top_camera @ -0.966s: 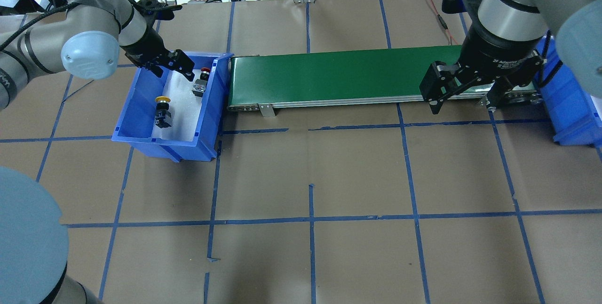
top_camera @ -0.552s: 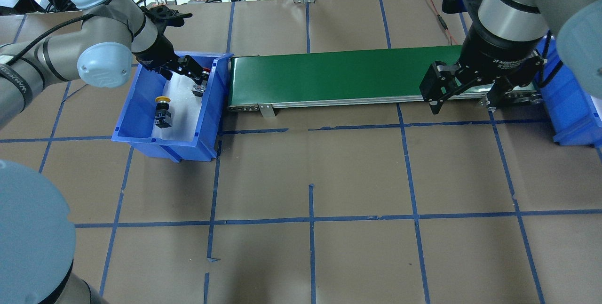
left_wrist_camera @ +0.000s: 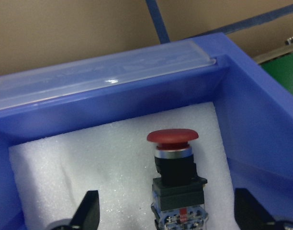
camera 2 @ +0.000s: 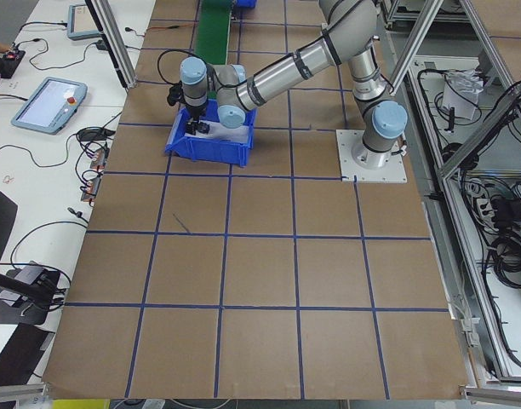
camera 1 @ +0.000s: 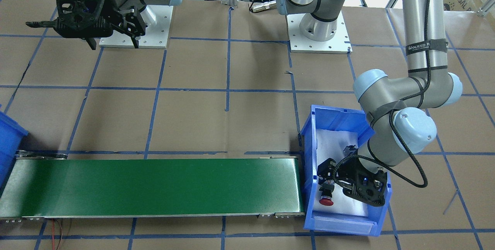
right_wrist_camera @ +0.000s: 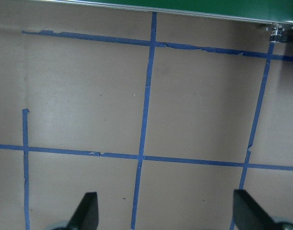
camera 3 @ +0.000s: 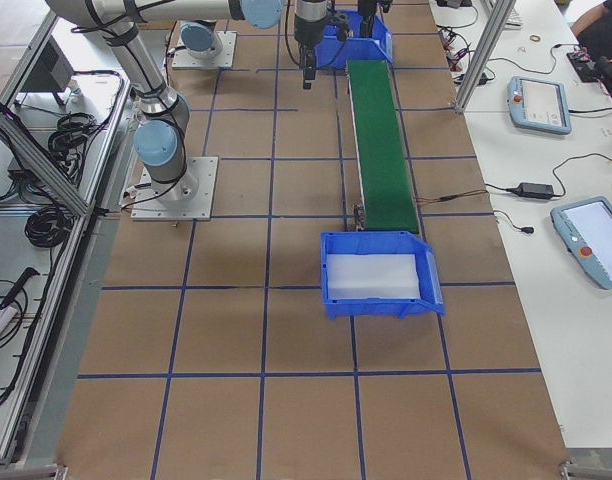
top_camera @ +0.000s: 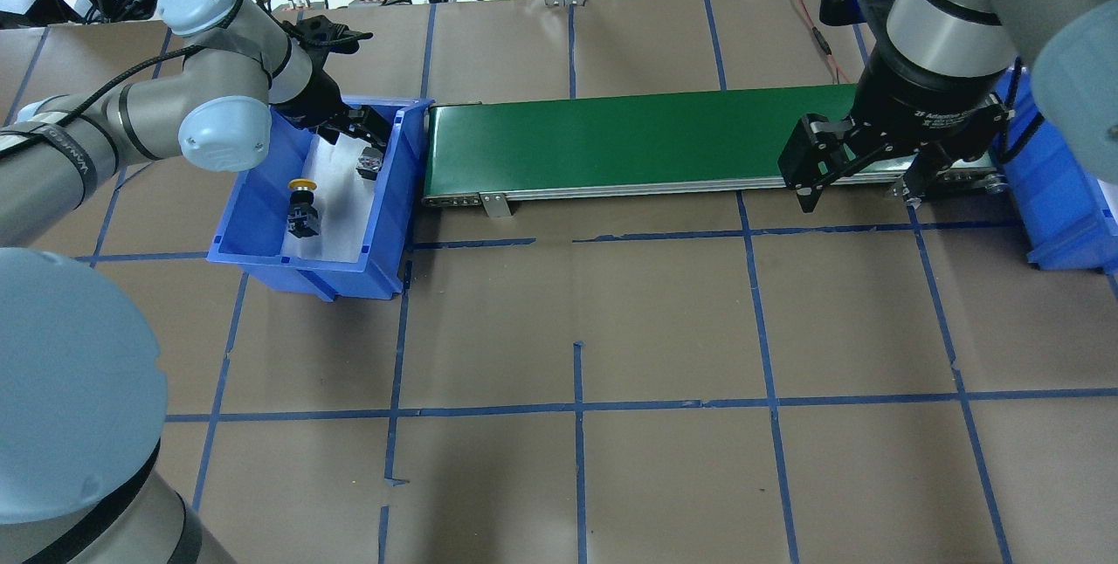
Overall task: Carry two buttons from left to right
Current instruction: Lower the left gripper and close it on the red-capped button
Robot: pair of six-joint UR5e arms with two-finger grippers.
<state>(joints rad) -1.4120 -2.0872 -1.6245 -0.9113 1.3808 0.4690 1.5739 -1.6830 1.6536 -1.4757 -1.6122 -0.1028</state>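
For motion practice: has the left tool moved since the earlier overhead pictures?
Yes. The left tool moved rightward inside the blue bin, toward the green belt.

Smooth red plastic cap on the red button [left_wrist_camera: 174, 165], grainy white foam liner [left_wrist_camera: 89, 172], glossy blue plastic bin [left_wrist_camera: 254, 120], matt green conveyor belt [top_camera: 629, 141].

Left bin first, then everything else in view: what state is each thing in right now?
Left bin: holds the red button and the yellow button.
Red button: lying on its side between open jaws, not gripped.
Yellow button: lying on its side, untouched.
Left gripper: open, down in the left bin, astride the red button.
Right gripper: open, empty, over the table.
Belt: bare.
Right bin: no button in it.
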